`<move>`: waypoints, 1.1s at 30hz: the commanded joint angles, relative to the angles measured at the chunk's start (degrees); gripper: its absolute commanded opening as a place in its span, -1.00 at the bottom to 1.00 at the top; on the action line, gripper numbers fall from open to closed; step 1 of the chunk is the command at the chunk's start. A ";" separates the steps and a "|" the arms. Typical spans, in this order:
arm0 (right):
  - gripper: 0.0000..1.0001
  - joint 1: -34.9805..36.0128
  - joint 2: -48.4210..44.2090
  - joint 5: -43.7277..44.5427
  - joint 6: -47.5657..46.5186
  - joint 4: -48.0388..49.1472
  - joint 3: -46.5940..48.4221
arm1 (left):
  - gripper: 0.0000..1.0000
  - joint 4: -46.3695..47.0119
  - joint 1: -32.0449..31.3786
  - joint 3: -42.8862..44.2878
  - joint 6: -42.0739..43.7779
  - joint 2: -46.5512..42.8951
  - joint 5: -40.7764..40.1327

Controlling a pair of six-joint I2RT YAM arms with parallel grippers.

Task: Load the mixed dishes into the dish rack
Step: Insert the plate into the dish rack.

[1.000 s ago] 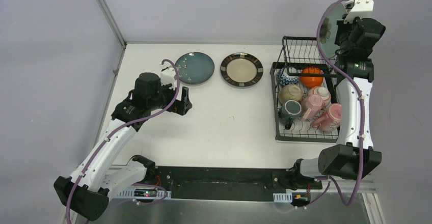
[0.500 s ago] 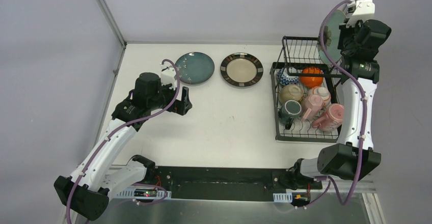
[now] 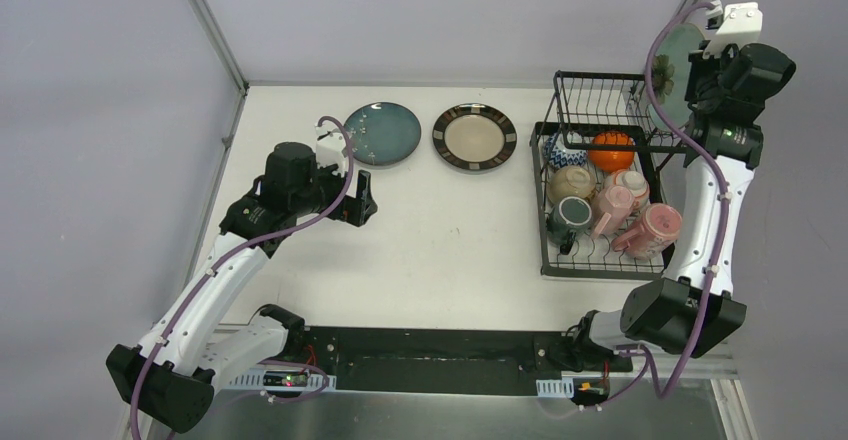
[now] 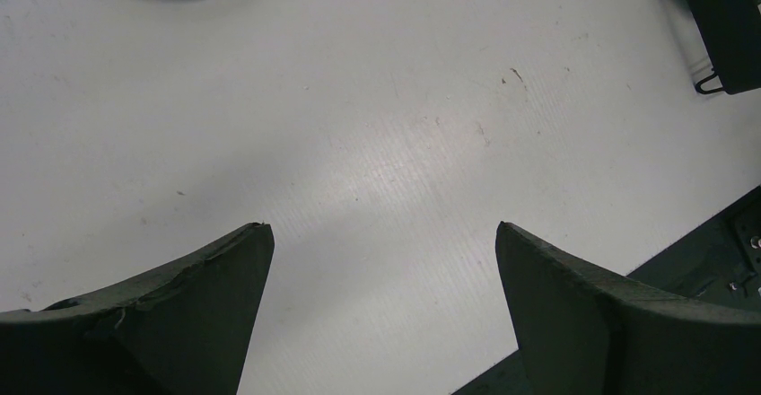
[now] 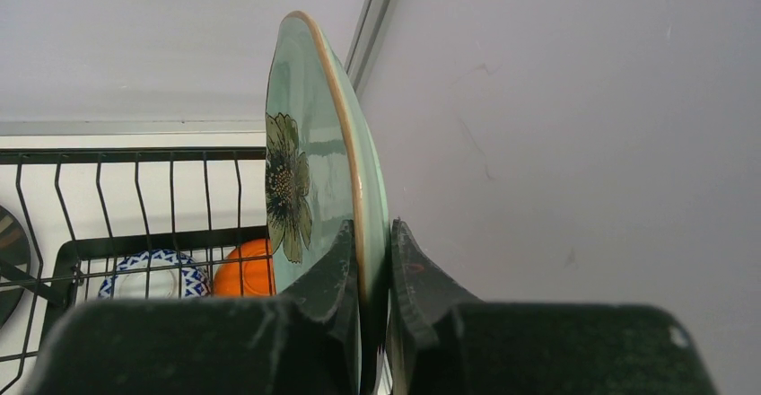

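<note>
Holding the mint green plate (image 5: 310, 171) upright on its edge, the right gripper (image 5: 368, 242) pinched the plate's lower rim tightly between its two fingers. It hung high over the far right corner of the dish rack (image 3: 603, 273), with the painted flower facing left. Three plates could be counted in all. Besides the held one, two lay flat side by side on the white table (image 3: 450, 230), left of the rack: the dark teal speckled plate (image 3: 383, 133) and the dark-rimmed beige plate (image 3: 474, 137). The rack's lower tray held three bowls at its far end: one orange bowl (image 3: 611, 150), one blue-and-white patterned bowl (image 3: 558, 148) and one pale bowl (image 3: 572, 182). Nearer lay the pink cups (image 3: 655, 228), three as far as could be counted, and one dark teal cup (image 3: 572, 215). The left gripper (image 4: 384, 233) hovered over bare table just near of the teal plate, its jaws spread wide with nothing between them.
</note>
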 commanded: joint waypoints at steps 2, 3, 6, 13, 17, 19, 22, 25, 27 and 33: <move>-1.00 -1.30 -0.76 -2.96 1.39 10.92 4.86 | 0.98 0.44 -0.35 1.11 0.91 -0.49 -1.08; -1.00 -1.34 -0.58 -2.99 1.51 10.89 4.74 | 0.98 0.38 -0.35 1.05 0.85 -0.64 -1.14; -1.00 -1.40 -0.37 -2.78 1.43 11.38 3.18 | 0.98 0.37 -0.35 0.90 0.87 -0.86 -1.41; -1.00 -1.87 -0.75 -0.80 1.70 13.94 -2.11 | 0.98 0.43 -0.35 1.25 0.84 -0.18 -1.02; -1.00 -2.12 -0.05 -0.85 2.04 13.87 -3.13 | 0.98 0.37 -0.35 1.04 0.98 -0.14 -1.13; -1.00 -2.22 -0.05 -1.01 2.36 13.64 -3.57 | 0.98 0.38 -0.38 0.97 0.88 -0.36 -1.25; -0.98 -2.30 -0.42 -1.36 2.97 14.06 -4.70 | 0.98 0.38 -0.38 1.13 0.97 -0.28 -1.30; -0.65 -2.38 -0.83 -2.12 4.11 14.23 -5.92 | 0.98 0.45 -0.35 1.10 0.99 -0.32 -1.15; -0.51 -2.39 -1.14 -2.75 4.83 14.49 -6.67 | 0.98 0.37 -0.35 1.13 0.95 -0.40 -1.04; -0.21 -2.35 -2.20 -2.43 12.83 14.17 -7.38 | 0.98 0.42 -0.36 1.14 1.07 -0.30 -0.99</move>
